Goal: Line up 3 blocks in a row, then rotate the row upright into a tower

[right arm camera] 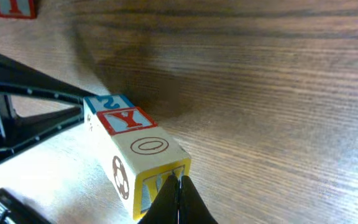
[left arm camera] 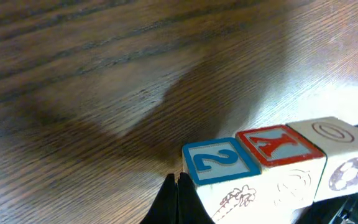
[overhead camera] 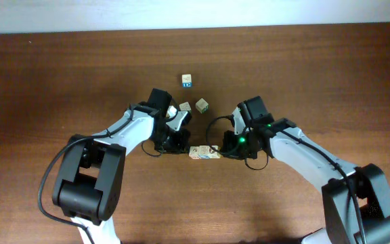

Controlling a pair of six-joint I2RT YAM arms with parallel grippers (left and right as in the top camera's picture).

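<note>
Your overhead camera looks straight down on the tabletop (overhead camera: 46, 81) from far off, the row of blocks (overhead camera: 204, 153) small at centre. Your left wrist camera sits low and close at one end of that row, your right wrist camera at the opposite end; all three share it.

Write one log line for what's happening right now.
left fingers: shut, at blue end of three-block row | right fingers: shut, at yellow end

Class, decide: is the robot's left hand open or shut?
Shut. In its own wrist view, the left hand shows both dark fingertips pressed together with no gap between them.
</note>
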